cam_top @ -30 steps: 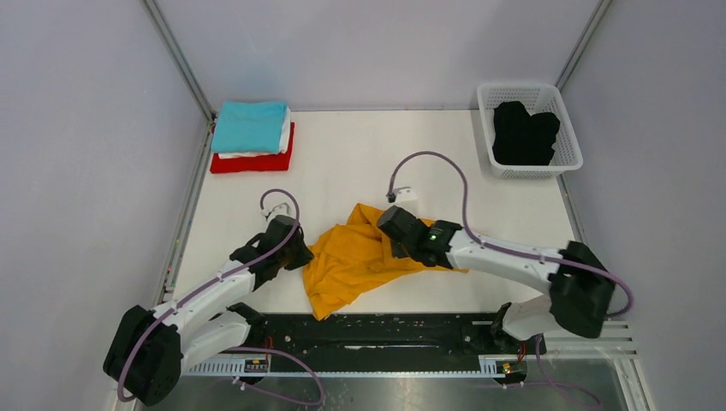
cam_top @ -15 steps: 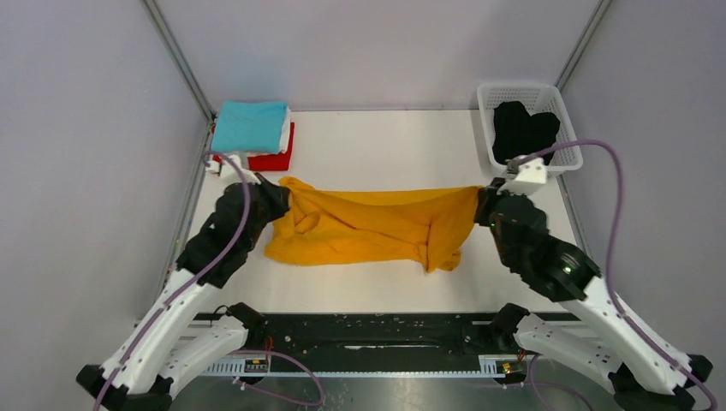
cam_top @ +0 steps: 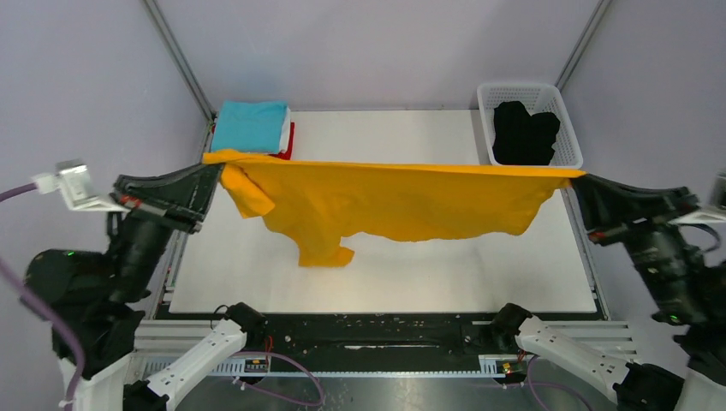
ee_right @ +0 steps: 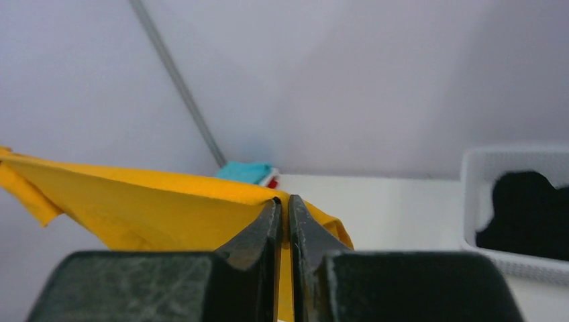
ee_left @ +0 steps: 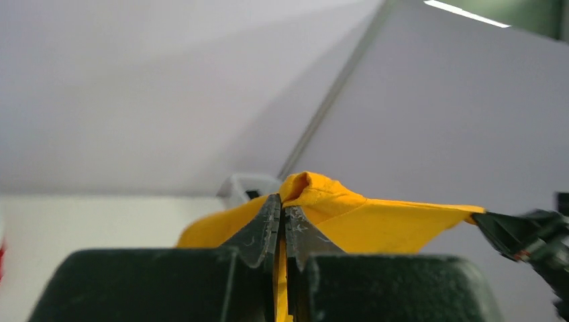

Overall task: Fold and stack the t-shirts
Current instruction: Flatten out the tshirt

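Observation:
The orange-yellow t-shirt [cam_top: 385, 201] hangs stretched in the air across the table, held at both ends. My left gripper [cam_top: 214, 171] is shut on its left corner, seen in the left wrist view [ee_left: 282, 204] with cloth [ee_left: 376, 221] bunched over the tips. My right gripper [cam_top: 580, 181] is shut on its right corner, seen in the right wrist view [ee_right: 283, 204] with cloth [ee_right: 147, 201] spreading left. A folded stack lies at the back left: teal t-shirt [cam_top: 250, 126] on top, white [cam_top: 286, 128] under it, red [cam_top: 289, 139] at the bottom. A black t-shirt [cam_top: 524, 133] lies in the basket.
The white mesh basket [cam_top: 568, 137] stands at the back right corner; it also shows in the right wrist view [ee_right: 473, 174]. The white table top [cam_top: 385, 274] lies under the hanging shirt. Grey walls and frame posts close in the sides and back.
Both arms have risen and spread far apart. The orange-yellow shirt went from a crumpled heap on the table to lifted and stretched taut in the air.

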Tool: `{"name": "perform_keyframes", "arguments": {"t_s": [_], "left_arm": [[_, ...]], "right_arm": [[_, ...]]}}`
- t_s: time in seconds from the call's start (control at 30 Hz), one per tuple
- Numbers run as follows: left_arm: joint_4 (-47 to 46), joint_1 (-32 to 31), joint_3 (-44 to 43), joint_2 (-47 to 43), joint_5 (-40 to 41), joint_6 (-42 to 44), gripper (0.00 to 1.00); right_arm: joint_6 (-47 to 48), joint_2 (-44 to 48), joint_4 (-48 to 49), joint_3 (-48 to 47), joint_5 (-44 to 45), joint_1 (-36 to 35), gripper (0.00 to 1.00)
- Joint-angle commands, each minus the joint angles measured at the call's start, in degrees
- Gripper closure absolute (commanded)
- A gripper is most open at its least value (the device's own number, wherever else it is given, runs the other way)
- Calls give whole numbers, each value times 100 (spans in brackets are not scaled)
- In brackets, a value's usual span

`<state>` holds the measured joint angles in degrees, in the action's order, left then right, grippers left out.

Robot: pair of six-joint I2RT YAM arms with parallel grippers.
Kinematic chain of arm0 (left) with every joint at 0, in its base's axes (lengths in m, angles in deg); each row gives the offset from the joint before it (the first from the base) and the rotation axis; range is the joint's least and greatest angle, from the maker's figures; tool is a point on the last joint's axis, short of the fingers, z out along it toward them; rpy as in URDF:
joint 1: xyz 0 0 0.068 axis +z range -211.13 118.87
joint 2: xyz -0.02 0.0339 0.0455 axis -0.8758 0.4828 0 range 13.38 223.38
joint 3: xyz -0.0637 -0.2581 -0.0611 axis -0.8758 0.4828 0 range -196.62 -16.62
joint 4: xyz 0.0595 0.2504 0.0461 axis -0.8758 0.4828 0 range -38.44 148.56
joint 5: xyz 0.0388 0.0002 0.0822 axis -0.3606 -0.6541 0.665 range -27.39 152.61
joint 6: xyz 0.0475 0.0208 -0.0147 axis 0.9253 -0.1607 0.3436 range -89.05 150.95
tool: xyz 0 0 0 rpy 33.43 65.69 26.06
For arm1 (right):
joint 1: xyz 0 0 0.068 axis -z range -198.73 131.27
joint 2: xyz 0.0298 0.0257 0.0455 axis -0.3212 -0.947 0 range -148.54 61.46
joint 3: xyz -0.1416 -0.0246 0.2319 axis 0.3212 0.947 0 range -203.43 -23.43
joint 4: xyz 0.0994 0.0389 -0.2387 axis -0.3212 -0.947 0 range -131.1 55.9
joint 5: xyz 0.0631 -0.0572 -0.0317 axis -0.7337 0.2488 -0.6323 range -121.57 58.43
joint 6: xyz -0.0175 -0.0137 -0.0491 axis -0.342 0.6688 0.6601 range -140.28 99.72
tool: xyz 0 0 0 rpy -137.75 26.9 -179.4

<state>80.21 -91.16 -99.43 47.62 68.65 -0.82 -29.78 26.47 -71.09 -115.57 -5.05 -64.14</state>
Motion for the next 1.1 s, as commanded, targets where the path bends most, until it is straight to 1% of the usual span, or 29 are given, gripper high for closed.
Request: {"name": "perform_keyframes", "arguments": {"t_s": [0.0, 0.1, 0.17, 0.27, 0.37, 0.43, 0.53, 0.6, 0.67, 0.7, 0.73, 0.77, 0.83, 0.9, 0.97, 1.03, 1.07], "left_arm": [[-359, 23, -1000, 144, -1173, 486, 100], [-201, 31, -1693, 384, -1688, 602, 100], [-92, 46, -2120, 555, -1803, 688, 100], [35, 125, -2660, 820, -1901, 801, 100], [67, 256, -2685, 986, -1905, 931, 100], [71, 300, -2459, 1081, -1728, 1087, 100], [111, 297, -1935, 1382, -1275, 1478, 100], [231, 295, -1567, 1697, -710, 1672, 100], [229, 296, -1019, 2062, -38, 1793, 100], [158, 295, -713, 2288, 231, 1906, 100], [50, 296, -385, 2537, 535, 1941, 100], [-27, 295, -137, 2799, 802, 1939, 100], [-153, 302, 255, 3418, 1046, 1913, 100], [-391, 319, 567, 4137, 969, 1981, 100], [-657, 341, 743, 4943, 1050, 2061, 100], [-551, 399, 468, 5851, 1225, 2017, 100], [-445, 439, 194, 6312, 1316, 1998, 100]], "right_arm": [[249, -118, -597, -1124, -1413, 25, 100], [280, -315, -940, -1870, -2024, 23, 100], [344, -434, -1069, -2216, -2122, 23, 100], [457, -578, -1175, -2493, -1730, 23, 100], [574, -623, -1083, -2350, -978, 19, 100], [649, -592, -868, -1987, -269, 23, 100], [899, -476, -158, -937, 1136, 28, 100], [1363, -486, 511, -172, 2239, 23, 100], [1891, -574, 1231, 722, 3271, 23, 100], [2043, -623, 1637, 1199, 3718, 23, 100], [2179, -681, 2030, 1720, 3980, 48, 100], [2198, -723, 2375, 2215, 4039, 108, 100], [1751, -870, 2689, 3034, 3764, 434, 100], [1223, -1136, 2940, 3769, 3143, 959, 100], [765, -1576, 3553, 4418, 2489, 1472, 100], [637, -2196, 4225, 4820, 1854, 1835, 100], [669, -2594, 4537, 4912, 1600, 1970, 100]]}}
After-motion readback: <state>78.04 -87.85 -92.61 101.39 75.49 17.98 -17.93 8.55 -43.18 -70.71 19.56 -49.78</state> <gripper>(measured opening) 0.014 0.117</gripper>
